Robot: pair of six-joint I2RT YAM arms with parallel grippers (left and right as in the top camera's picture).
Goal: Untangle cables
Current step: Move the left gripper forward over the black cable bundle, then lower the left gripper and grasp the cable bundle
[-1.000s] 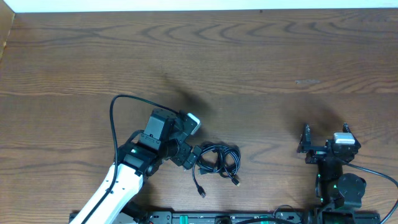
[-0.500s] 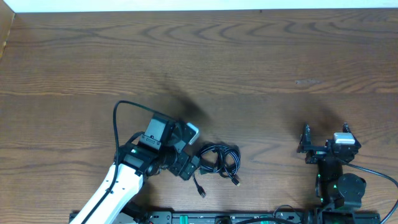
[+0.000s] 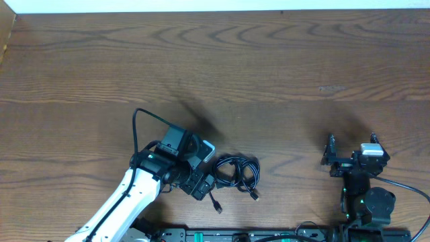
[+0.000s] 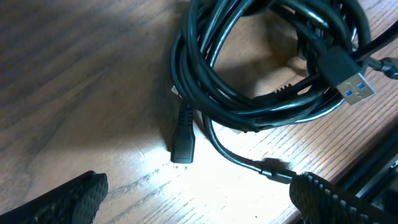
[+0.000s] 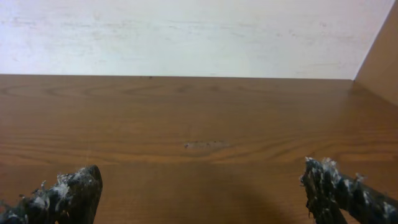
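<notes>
Gaping wide beside the cables (image 4: 186,68), the left pincer (image 4: 199,196) faces a USB plug (image 4: 357,87) whose blue shows only wrist-side.

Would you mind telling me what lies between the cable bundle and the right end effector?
Nothing does: in the overhead view, only bare wooden table separates the cables from the right end effector.

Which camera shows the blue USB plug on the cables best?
The left wrist view: the blue USB plug lies close up at the right, among the coiled cables. Overhead shows the cables only as a small dark coil, the plug too small to tell. The right wrist view shows none of it.
</notes>
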